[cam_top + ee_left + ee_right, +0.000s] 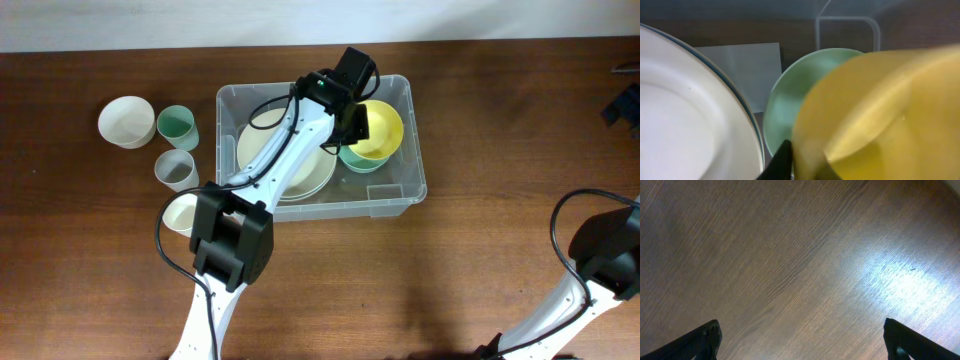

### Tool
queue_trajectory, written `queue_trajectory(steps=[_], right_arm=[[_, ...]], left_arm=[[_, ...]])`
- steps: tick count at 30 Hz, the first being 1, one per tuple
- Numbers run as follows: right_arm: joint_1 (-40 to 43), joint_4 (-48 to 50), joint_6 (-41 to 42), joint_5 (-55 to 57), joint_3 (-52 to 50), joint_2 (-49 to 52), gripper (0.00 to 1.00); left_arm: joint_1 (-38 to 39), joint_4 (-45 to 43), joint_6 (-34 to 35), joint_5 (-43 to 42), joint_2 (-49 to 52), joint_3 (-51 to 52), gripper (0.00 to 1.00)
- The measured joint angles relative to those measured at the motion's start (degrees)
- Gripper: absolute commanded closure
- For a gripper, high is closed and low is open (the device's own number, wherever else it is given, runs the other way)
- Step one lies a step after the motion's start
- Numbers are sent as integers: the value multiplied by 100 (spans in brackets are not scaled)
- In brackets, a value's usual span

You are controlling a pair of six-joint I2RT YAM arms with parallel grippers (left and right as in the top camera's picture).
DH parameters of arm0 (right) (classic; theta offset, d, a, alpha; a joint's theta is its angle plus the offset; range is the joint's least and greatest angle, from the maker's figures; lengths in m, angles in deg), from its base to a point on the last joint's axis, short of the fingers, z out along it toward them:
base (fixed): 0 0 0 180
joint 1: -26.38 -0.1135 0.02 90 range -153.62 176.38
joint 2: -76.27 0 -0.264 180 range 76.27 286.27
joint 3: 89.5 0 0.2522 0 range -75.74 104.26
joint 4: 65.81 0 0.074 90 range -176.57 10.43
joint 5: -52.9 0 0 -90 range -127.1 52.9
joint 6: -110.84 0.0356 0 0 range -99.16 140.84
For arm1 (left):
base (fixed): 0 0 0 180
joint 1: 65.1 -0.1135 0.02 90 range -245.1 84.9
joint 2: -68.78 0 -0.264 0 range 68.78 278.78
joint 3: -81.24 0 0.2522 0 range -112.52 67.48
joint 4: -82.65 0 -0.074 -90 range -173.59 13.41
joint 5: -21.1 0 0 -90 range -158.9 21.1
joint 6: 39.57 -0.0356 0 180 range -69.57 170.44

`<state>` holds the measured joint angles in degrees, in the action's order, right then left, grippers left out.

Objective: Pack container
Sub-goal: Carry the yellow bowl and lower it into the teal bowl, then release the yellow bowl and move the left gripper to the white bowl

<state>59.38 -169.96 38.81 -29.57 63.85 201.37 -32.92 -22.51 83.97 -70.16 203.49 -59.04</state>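
As my left jaws, reaching into the clear container (228, 125) in the middle of the bench (100, 280), seem clenched on the rim of a yellow bowl (388, 128) nesting over a green bowl (785, 95), I judge this placing nearly done, so next they must let go and lift straight out, while my right jaws hang spread wide and empty.

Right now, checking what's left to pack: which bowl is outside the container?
The white bowl, left of the cups; the yellow bowl and green bowl are inside the container.
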Motion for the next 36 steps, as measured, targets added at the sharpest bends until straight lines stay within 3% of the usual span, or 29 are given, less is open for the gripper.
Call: queue_trajectory(steps=[26, 30, 34, 36], right_arm=[[0, 0, -2, 0, 0, 0, 1], [0, 0, 4, 0, 0, 0, 1], [0, 0, 0, 0, 0, 0, 1], [0, 0, 0, 0, 0, 0, 1]], left_arm=[[-50, -70, -103, -4, 0, 2, 70], [-55, -72, -127, -7, 0, 2, 65], [-101, -114, -210, -22, 0, 2, 67], [-142, -114, -251, -22, 0, 2, 78]])
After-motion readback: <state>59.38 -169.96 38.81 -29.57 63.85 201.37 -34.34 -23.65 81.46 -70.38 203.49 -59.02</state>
